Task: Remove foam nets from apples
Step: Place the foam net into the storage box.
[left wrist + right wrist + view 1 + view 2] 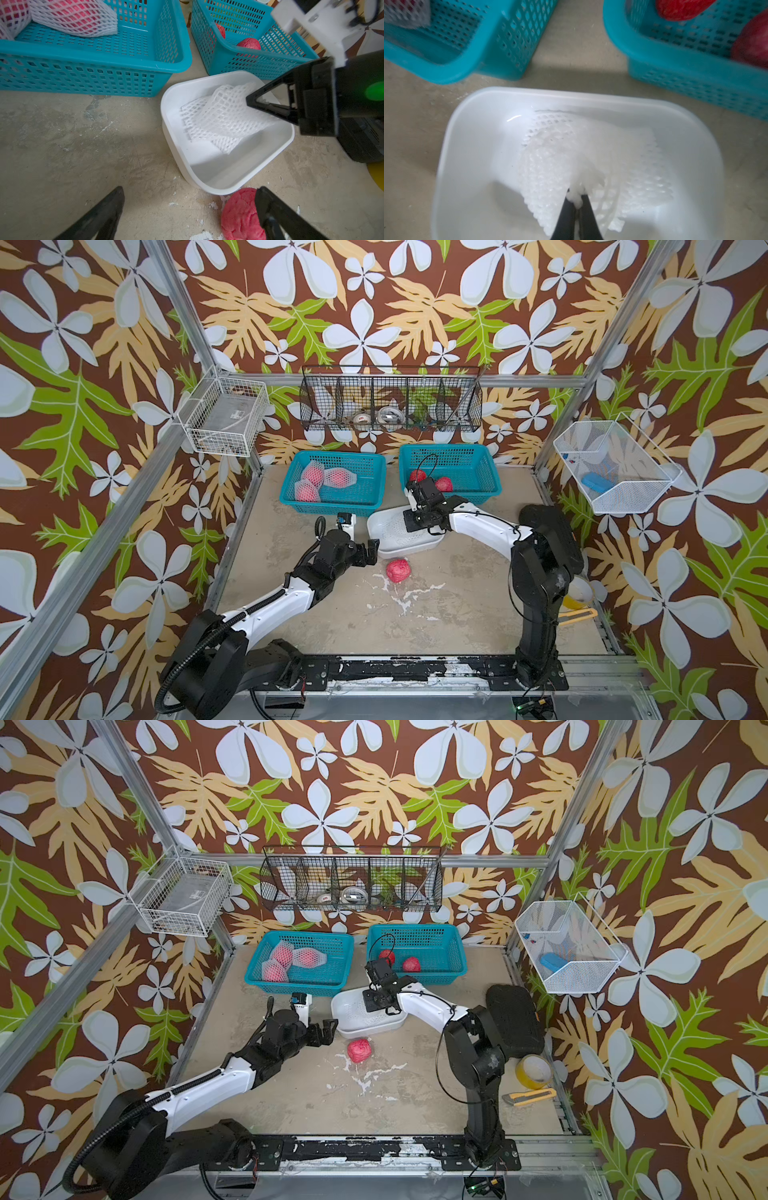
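- The right gripper [576,198] is seen pressed together on a bunched corner of a foam net [550,166], which is hung inside the white tub [207,166]. The pinch is judged to be kept so that the empty sleeve is let go into the tub rather than onto the table.
- More white mesh [220,143] is seen lying flat beneath the held net; how many sleeves are stacked there cannot be told.
- The left gripper [372,551] is spread wide and nothing is held in it. It is poised low over the tabletop [457,605], just beside the tub's near corner.
- A bare apple [398,570] is set on the tabletop just in front of the tub, close to the open jaws, presumably so that it can be collected next.
- Three netted apples [337,477] are kept in the left teal basket [328,501], awaiting stripping.
- Two stripped apples [444,484] are held in the right teal basket [478,494], so finished fruit is kept apart from wrapped fruit.
- The task is judged about half done.
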